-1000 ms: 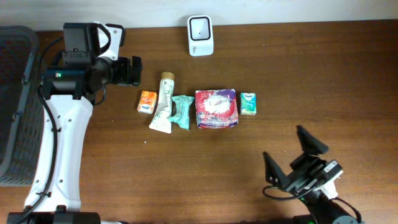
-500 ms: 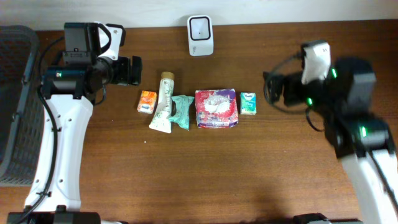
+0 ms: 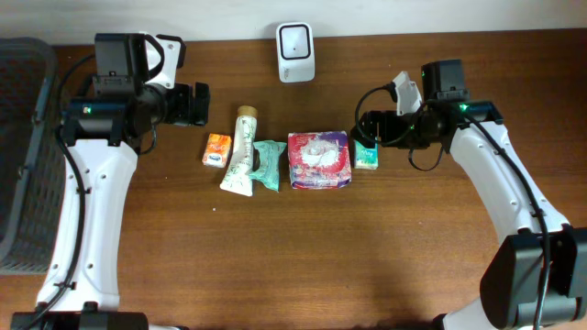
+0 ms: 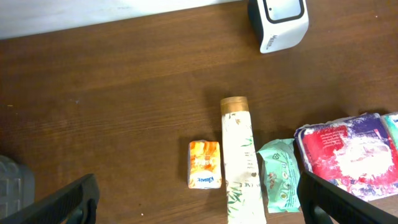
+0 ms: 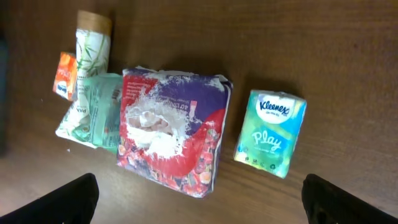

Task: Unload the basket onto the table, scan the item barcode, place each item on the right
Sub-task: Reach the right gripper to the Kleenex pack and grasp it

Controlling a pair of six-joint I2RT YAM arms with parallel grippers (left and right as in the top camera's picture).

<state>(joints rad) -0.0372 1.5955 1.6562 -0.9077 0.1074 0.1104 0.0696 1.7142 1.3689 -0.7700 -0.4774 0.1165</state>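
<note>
Left claw (image 3: pixel 202 104) wide open, gripping nothing, near the cap end of the tube (image 3: pixel 242 151); right claw (image 3: pixel 360 129) likewise open, poised by the Kleenex pack (image 3: pixel 366 152); that pack ends a row of 5 items on the surface (image 3: pixel 275 257), all outside the basket (image 3: pixel 23 156) at far left; scanner (image 3: pixel 295 52) at the rear.

The Kleenex pack (image 5: pixel 270 134) looks glossy plastic film; the table (image 5: pixel 348 62), matt grained wood.

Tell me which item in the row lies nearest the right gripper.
The green Kleenex pack at the row's end by the right gripper; the rest lie farther away.
</note>
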